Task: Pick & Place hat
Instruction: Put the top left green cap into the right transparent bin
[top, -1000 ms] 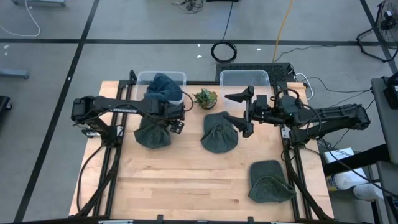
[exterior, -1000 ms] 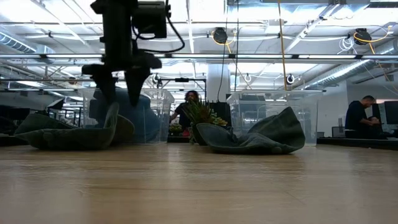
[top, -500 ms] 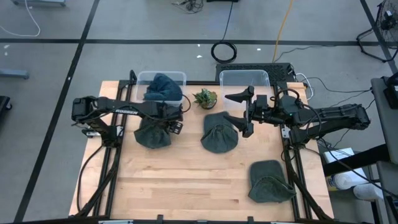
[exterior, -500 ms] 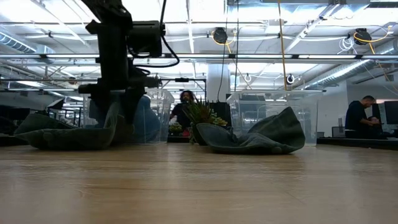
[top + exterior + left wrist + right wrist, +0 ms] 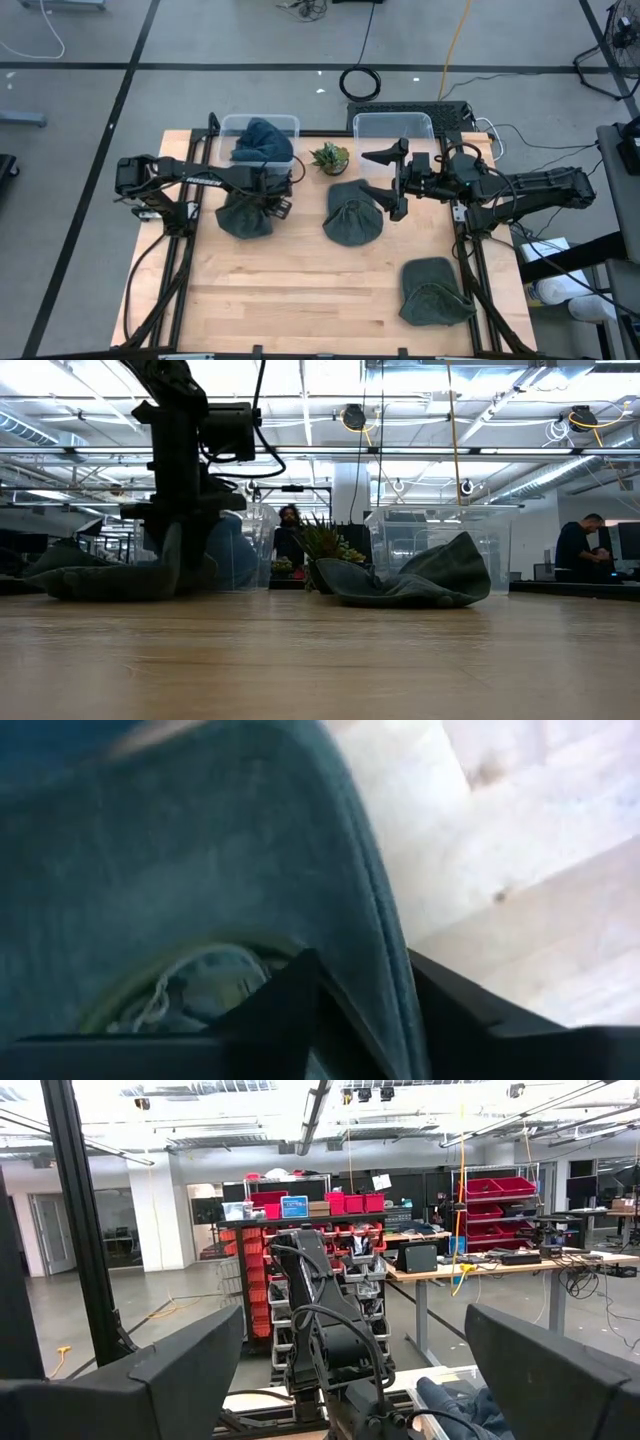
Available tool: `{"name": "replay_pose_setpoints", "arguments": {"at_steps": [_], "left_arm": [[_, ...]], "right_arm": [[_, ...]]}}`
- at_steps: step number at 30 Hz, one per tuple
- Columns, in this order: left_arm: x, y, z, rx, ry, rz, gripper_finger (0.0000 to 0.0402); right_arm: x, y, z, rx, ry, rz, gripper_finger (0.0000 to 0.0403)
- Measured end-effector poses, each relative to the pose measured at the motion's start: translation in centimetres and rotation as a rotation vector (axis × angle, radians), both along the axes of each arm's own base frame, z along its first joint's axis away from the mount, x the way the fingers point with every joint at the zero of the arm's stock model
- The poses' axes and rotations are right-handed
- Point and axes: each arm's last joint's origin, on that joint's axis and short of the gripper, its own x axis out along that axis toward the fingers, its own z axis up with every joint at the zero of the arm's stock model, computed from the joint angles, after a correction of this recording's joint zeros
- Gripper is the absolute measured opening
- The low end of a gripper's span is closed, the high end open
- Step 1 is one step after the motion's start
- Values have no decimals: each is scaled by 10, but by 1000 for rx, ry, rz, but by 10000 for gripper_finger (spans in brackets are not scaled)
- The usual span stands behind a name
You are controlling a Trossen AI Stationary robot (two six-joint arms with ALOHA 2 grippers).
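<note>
Several dark green hats show. One hat [image 5: 243, 217] lies flat on the table's left part, and my left gripper [image 5: 272, 198] stands over its right edge, pointing down and closing on it. In the low view this hat [image 5: 105, 578] lies under the left gripper [image 5: 185, 555]. A second hat [image 5: 353, 217] lies mid-table, a third [image 5: 435, 291] near the front right, and another [image 5: 262, 140] sits in the left bin. My right gripper [image 5: 386, 181] hangs open, high over the table's right part, and touches nothing. My left gripper is closing on the hat's rim [image 5: 388, 948] between its two fingers, at the hat's right edge. One finger [image 5: 290, 1005] is on the inner side and the other [image 5: 450, 1010] on the outer side. The fingers come from above, pointing down. The hat lies on the table.
Two clear bins stand at the table's far edge, the left one [image 5: 285, 125] and the right one [image 5: 393, 128]. A small potted plant [image 5: 330, 157] stands between them. Bare wood [image 5: 300, 290] lies at the table's front left.
My left gripper has come down onto the right edge of the left hat, and its fingers are closing from wide apart around the rim. The hat has stayed on the table.
</note>
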Motion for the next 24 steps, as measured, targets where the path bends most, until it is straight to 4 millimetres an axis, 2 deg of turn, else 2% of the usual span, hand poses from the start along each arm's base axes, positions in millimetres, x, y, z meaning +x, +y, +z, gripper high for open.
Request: {"name": "replay_pose_setpoints", "arguments": {"at_steps": [8, 18, 24], "left_arm": [[1, -5, 0, -152, -27, -68, 19], [4, -11, 3, -289, -72, -132, 11], [20, -23, 26, -405, -180, -278, 11]], "right_arm": [[0, 0, 0, 0, 0, 0, 370], [0, 0, 0, 10, -1, 3, 370], [-1, 0, 3, 111, -41, 22, 370]]}}
